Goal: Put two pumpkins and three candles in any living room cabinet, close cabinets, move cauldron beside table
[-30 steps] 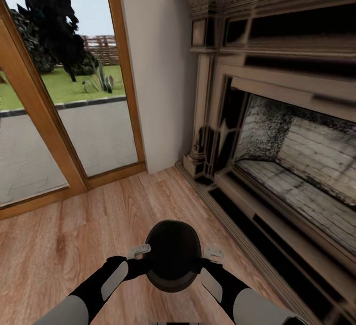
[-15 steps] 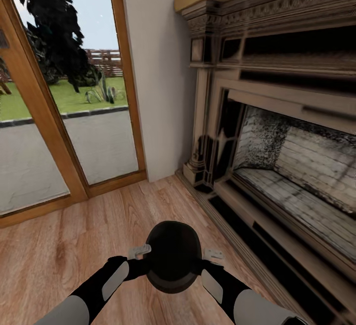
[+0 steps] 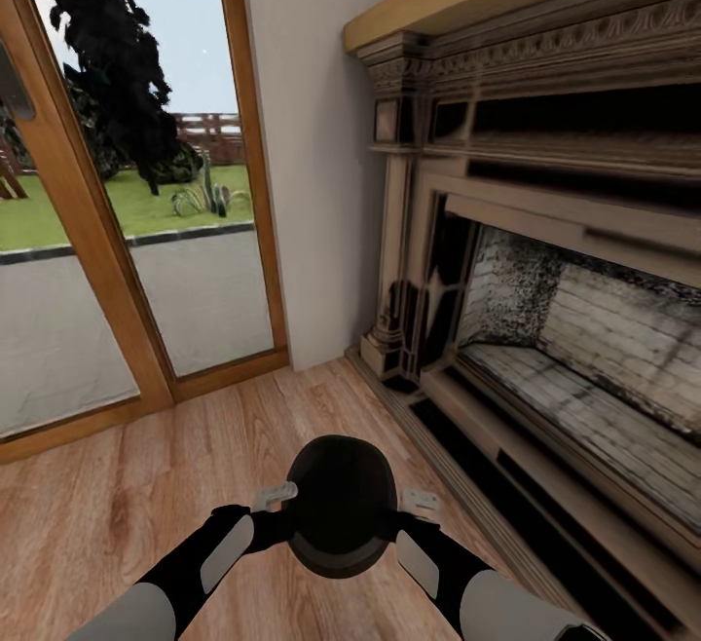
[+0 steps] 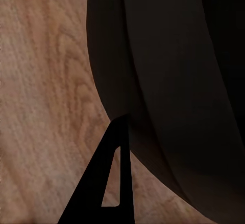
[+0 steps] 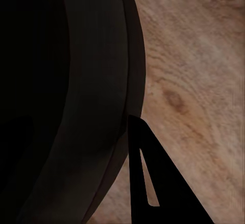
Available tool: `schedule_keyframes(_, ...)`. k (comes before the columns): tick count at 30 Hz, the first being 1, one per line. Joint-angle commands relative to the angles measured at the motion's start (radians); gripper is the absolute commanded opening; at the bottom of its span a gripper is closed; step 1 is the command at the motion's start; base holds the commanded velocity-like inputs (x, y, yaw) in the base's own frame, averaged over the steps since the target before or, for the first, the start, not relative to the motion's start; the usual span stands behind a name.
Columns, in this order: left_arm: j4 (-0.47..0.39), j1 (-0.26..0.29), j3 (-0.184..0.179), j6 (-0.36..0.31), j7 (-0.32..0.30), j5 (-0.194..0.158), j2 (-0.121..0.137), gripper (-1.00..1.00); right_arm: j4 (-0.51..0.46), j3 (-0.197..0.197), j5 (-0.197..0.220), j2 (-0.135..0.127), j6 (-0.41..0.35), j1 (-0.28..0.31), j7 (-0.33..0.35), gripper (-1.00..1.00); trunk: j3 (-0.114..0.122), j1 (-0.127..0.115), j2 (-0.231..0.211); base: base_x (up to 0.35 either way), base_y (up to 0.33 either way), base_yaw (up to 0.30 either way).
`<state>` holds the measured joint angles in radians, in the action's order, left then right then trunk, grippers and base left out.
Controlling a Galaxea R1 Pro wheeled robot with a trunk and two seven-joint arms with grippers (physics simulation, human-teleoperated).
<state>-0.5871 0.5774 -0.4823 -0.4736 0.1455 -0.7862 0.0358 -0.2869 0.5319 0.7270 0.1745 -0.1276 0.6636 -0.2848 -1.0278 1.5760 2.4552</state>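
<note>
I hold the round black cauldron (image 3: 341, 505) low in front of me, above the wooden floor, with one arm on each side. My left gripper (image 3: 284, 522) is shut on its left rim and my right gripper (image 3: 397, 522) on its right rim. In the left wrist view the cauldron's dark wall (image 4: 168, 81) lies against one black finger (image 4: 109, 183). The right wrist view has the cauldron wall (image 5: 66, 91) beside a finger (image 5: 148, 183). Pumpkins, candles, cabinet and table are out of view.
A large carved fireplace (image 3: 545, 261) with a brick firebox and a raised hearth step (image 3: 506, 466) runs along the right. A wood-framed glass door (image 3: 127, 232) to a garden stands ahead on the left, with a white wall (image 3: 312, 154) between them. Wooden floor (image 3: 146, 485) spreads around me.
The whole head view has shifted, with more of the mantel top and sky now showing, so the camera has moved. Both grippers still hold the cauldron in the same place before me.
</note>
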Motion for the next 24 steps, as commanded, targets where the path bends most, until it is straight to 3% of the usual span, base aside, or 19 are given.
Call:
schedule_keyframes(1,-0.002,0.001,-0.009,0.001,-0.007,-0.051,0.001,-1.0,-0.032,0.02,-0.005,0.0,0.012,0.001,0.072,-1.0,0.002,-0.004,-0.007,0.0,0.0,0.0)
schedule_keyframes(17,-0.002,0.001,-0.008,0.003,-0.017,-0.052,0.003,-1.0,-0.034,0.02,-0.005,0.0,0.013,0.001,0.073,-1.0,0.009,-0.012,-0.021,0.0,0.0,0.004)
schedule_keyframes(24,-0.003,0.001,-0.008,0.003,-0.019,-0.053,0.004,-1.0,-0.034,0.02,-0.005,0.0,0.012,0.001,0.073,-1.0,0.009,-0.012,-0.021,0.0,0.0,0.215)
